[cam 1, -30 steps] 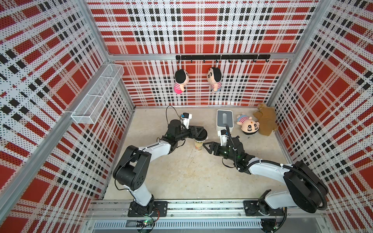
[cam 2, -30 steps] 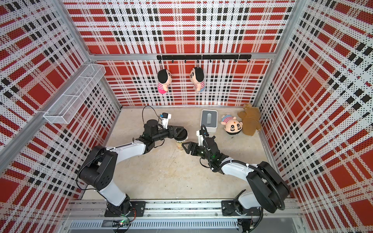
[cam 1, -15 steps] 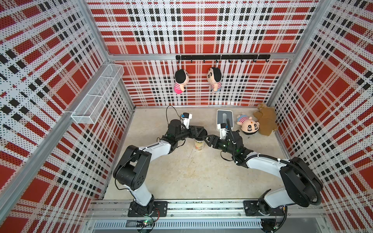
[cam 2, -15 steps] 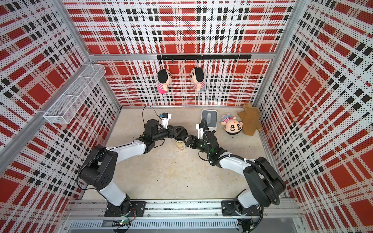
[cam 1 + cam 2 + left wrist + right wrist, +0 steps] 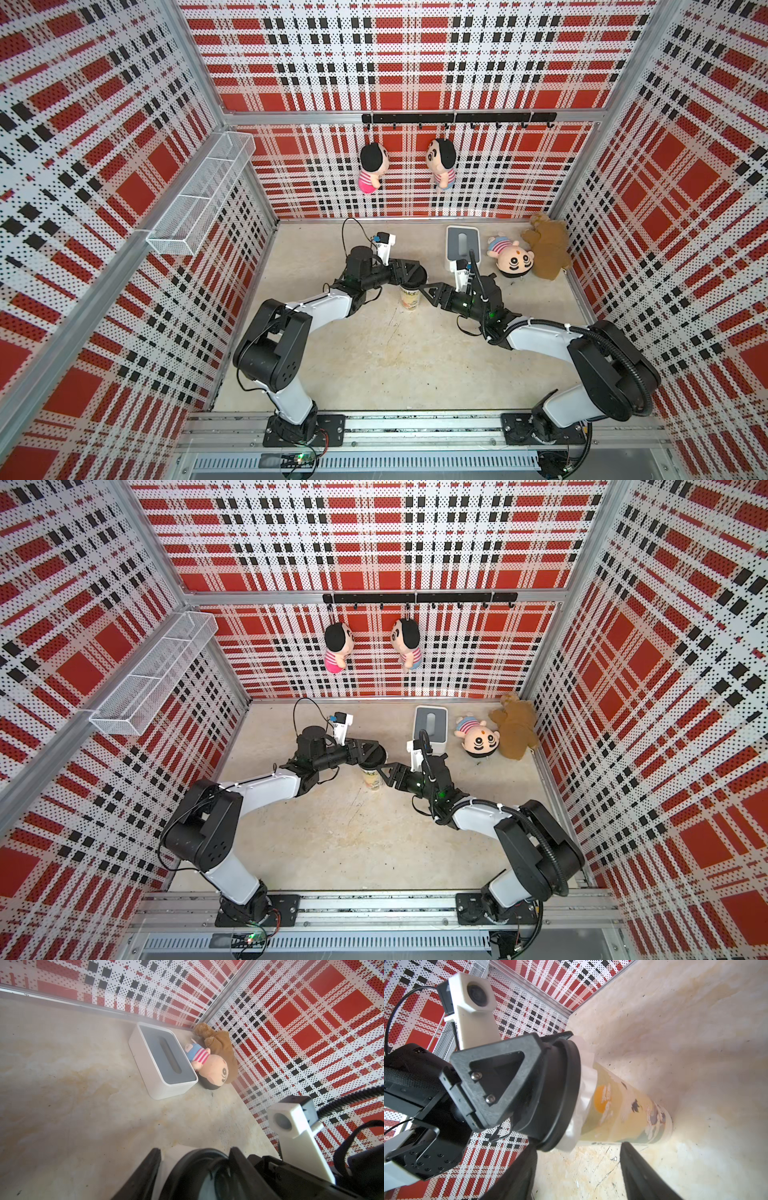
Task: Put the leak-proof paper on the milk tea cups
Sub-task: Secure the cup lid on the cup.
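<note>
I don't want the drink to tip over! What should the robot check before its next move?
1. Cup standing upright on the floor: ok.
2. Leak-proof paper lying over the cup's rim: ok, it is crinkled and sticks out under the black lid.
3. Left claw gripping the black lid: ok, it holds it on top of the cup.
4. Right claw steadying the cup: not ok, its jaws are open beside the cup and do not grip it.
5. Lid pressed down evenly all round: cannot tell, the far side is hidden.
</note>
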You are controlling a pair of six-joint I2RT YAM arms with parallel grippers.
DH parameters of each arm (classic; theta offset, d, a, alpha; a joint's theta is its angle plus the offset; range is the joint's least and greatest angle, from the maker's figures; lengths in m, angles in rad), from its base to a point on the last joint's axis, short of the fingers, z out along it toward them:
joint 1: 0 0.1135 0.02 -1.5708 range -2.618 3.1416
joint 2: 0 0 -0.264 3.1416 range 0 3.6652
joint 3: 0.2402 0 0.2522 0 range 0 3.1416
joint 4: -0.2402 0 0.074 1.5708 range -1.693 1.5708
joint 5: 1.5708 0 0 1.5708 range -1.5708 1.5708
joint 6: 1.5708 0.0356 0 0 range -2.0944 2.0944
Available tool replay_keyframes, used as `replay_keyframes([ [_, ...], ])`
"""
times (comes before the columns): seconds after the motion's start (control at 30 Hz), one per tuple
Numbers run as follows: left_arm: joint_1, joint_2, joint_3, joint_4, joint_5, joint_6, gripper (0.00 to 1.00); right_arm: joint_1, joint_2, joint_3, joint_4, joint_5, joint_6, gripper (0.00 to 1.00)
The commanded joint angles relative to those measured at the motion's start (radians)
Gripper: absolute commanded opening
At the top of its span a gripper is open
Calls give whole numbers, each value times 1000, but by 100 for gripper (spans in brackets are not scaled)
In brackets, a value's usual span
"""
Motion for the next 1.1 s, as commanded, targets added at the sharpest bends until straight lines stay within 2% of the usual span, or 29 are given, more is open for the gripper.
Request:
replay_keyframes([
  [0.0,-31,137,-99,-365,-36,104,55,-12,34,-7,27,-14,21,66],
  [0.13,-31,137,-101,-365,-33,106,55,-16,54,7,41,-33,42,66],
  [0.37,-34,139,-100,-365,-27,107,55,-17,78,57,-75,-14,103,64],
  [0.53,-37,143,-97,-367,-23,110,55,-29,104,70,-181,15,189,48],
  [0.73,-38,146,-97,-368,-20,116,55,-39,146,41,-221,67,229,28],
  [0.9,-37,156,-92,-371,-15,121,55,-39,171,2,-198,80,239,21],
  [1.0,-38,159,-87,-374,-14,121,55,-39,169,-19,-175,74,241,21],
  [1.07,-38,158,-83,-379,-15,123,55,-39,148,-3,-192,62,221,26],
])
